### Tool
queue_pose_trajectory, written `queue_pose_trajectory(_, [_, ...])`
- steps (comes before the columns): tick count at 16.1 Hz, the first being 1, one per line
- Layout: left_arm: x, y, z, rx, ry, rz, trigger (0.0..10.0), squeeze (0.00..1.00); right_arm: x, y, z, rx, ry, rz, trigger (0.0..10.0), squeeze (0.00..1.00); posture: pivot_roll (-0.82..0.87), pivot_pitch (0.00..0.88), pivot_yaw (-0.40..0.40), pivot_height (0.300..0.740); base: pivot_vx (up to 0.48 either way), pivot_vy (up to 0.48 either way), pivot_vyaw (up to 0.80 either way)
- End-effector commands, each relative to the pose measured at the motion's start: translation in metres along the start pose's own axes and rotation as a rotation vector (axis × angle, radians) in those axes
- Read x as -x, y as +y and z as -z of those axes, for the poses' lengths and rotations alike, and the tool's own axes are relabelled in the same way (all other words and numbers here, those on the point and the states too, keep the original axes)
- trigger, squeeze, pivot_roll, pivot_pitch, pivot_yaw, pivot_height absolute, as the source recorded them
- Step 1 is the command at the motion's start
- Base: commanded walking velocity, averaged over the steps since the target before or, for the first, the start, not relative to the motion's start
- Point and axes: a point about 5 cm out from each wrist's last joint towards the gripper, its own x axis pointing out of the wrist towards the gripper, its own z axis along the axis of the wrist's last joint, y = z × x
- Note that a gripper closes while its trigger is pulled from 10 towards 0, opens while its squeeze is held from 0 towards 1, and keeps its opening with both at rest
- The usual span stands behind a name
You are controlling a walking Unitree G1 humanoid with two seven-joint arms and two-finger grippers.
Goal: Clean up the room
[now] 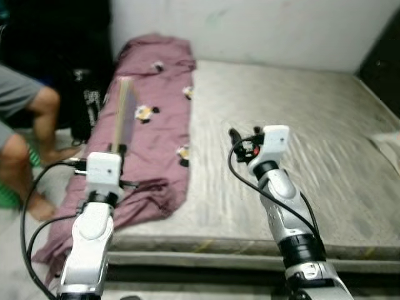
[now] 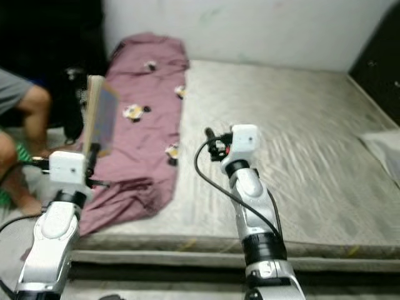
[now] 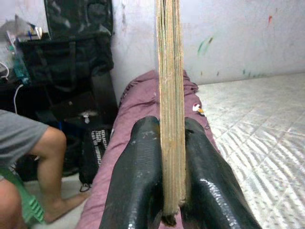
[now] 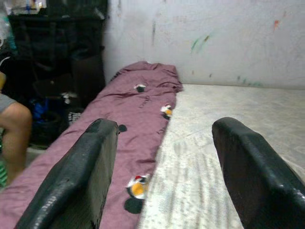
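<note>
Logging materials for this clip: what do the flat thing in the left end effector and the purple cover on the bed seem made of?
The book looks like paper: yellowed stacked page edges. The purple blanket looks like soft matte cloth: folds, printed patches.

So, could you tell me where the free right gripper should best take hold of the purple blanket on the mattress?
Probably at its near bunched end, coming from above with the open right gripper: folds there stand up off the mattress, while farther up it lies flat.
</note>
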Motion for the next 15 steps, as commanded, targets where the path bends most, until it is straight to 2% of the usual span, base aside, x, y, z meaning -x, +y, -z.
queue_pose_trajectory(1, [-0.0028,-0.0053,-0.0105,0.013,-0.057,0.010,10.0,0.00,0.0002,-0.0089,-0.0021,0.005,-0.005,0.028,10.0,0.00,0.00,0.000,-0.058,0.740,0.000,-0.375,0.00])
queue_pose_trajectory(13, [-0.0021,-0.0096,-0.0095,0.020,-0.062,0.020,10.0,0.00,-0.0010,-0.0118,-0.0014,0.028,-0.002,0.022,10.0,0.00,0.00,0.000,-0.065,0.740,0.000,-0.471,0.00])
queue_pose_trajectory(15, [-0.0025,-0.0109,-0.0088,0.044,-0.062,0.022,10.0,0.00,-0.0012,-0.0136,-0.0006,0.036,0.001,0.022,10.0,0.00,0.00,0.000,-0.064,0.740,0.000,0.000,0.00])
